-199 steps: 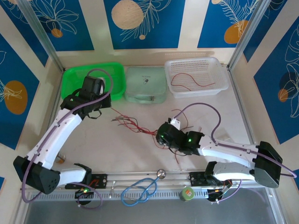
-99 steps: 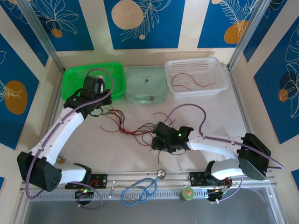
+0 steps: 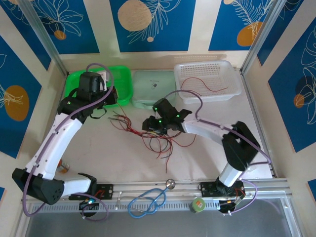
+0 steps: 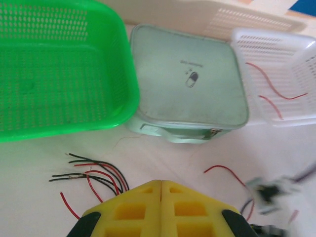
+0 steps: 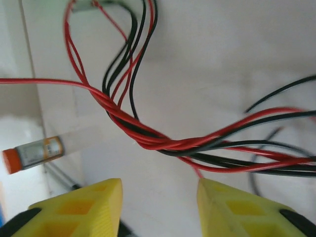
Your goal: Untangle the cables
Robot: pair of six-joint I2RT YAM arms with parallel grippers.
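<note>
The cables (image 3: 157, 137) are a tangle of thin red and black wires lying mid-table, their loose ends fanned out on the left (image 4: 91, 174). My left gripper (image 3: 109, 102) hovers by the green basket; its yellow jaws (image 4: 161, 183) are pressed flat together, and several wires run under its left finger, so a hold cannot be judged. My right gripper (image 3: 150, 126) sits at the tangle's upper edge. It (image 5: 158, 190) stands open, and a twisted red-and-black strand (image 5: 168, 144) crosses just ahead of its fingertips, not between them.
At the back stand a green basket (image 3: 79, 81), a mint case (image 3: 154, 89) and a white basket (image 3: 232, 84) holding a red wire (image 3: 202, 88). A blue stethoscope (image 3: 148, 201) and a small roll (image 3: 198, 205) lie on the front rail. An orange-capped tube (image 5: 32, 152) lies nearby.
My right arm swung back and left over the tangle, and its jaws opened. The left arm drew back toward the green basket, and the wires shifted with it.
</note>
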